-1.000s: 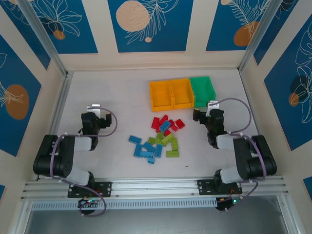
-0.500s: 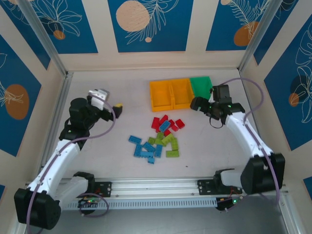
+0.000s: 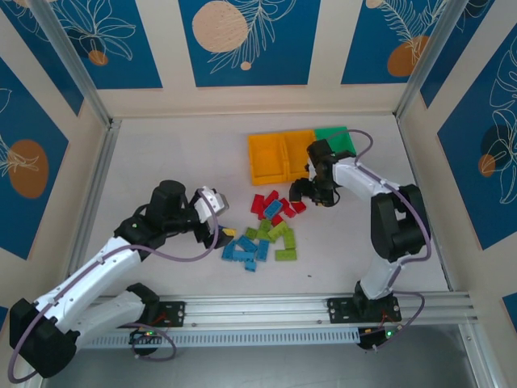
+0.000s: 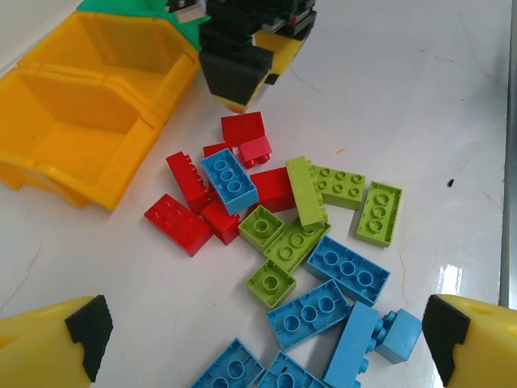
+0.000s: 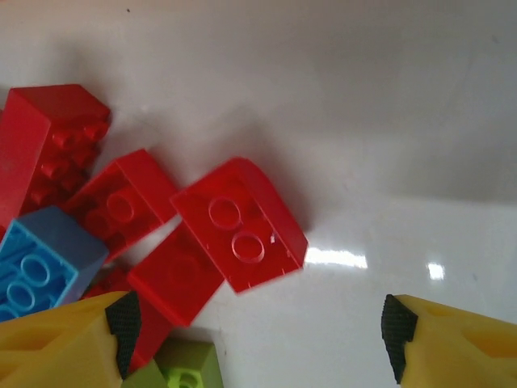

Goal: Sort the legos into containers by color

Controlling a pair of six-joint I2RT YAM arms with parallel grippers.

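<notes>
Red lego (image 5: pixel 238 226) is noted loose on the tabletop (image 5: pixel 404 121) near the containers (image 4: pixel 137 153), faced by the right end effector (image 5: pixel 258 339), spread and empty, apparently aligned for grasping; left end effector (image 4: pixel 266 331) is held wide, empty, by blue legos (image 4: pixel 323 303)

Row of three containers (image 3: pixel 283 158) at the table's (image 3: pixel 161 162) far middle, legos (image 3: pixel 262 234) heaped just near of it, left gripper (image 3: pixel 222 230) beside the heap's left edge, right gripper (image 3: pixel 301 192) seemingly over its far-right bricks, between heap and containers
</notes>
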